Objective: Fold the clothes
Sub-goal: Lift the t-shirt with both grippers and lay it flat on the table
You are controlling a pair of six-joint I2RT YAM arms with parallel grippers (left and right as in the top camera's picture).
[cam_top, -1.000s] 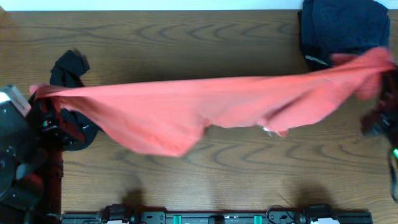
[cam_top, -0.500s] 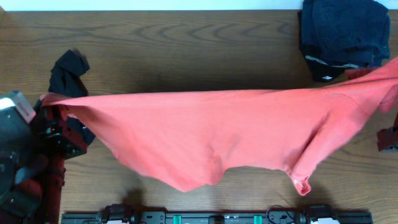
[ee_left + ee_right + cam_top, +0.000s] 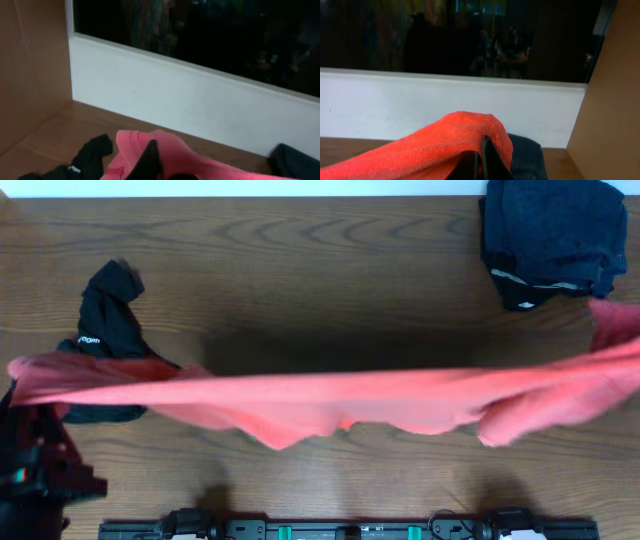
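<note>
The coral-red T-shirt [image 3: 330, 400] is held stretched above the table [image 3: 300, 260], one end clamped in the left gripper [image 3: 150, 162], the other in the right gripper [image 3: 481, 162]. Under such tension a thin pinch could be pulled free, or the black garment [image 3: 105, 330] beneath snagged by the sagging hem.

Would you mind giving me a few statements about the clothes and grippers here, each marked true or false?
1. The coral-red T-shirt is stretched between the left gripper and the right gripper. True.
2. The black garment lies at the right end of the table. False: it lies at the left end.
3. A dark navy garment sits in the far right corner. True.
4. The left gripper is open. False: it is shut on the T-shirt.
</note>
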